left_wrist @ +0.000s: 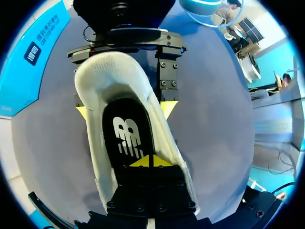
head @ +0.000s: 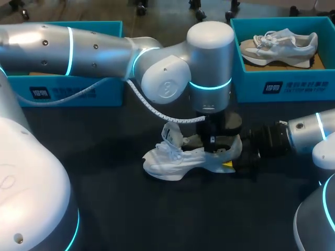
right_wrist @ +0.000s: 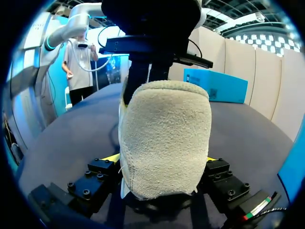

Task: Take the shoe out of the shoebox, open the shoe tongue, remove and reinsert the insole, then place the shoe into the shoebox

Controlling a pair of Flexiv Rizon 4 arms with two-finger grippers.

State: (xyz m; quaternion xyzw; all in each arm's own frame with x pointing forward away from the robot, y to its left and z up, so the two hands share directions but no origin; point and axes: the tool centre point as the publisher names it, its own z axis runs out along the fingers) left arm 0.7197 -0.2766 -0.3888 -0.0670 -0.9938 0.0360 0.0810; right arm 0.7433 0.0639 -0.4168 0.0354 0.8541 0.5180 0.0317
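Both hands on white sneaker (head: 175, 159), lying on worktop (head: 104, 209), toe toward my left. Right hand (right_wrist: 162, 160) clamps heel from both sides; left hand (left_wrist: 150, 162), tips pressed together, stands over insole (left_wrist: 126, 133), nearer to lift it

light: overhead, even | glare: sheen on left arm (head: 94, 49) — shoe (head: 172, 162) bright | table (head: 104, 209): dark
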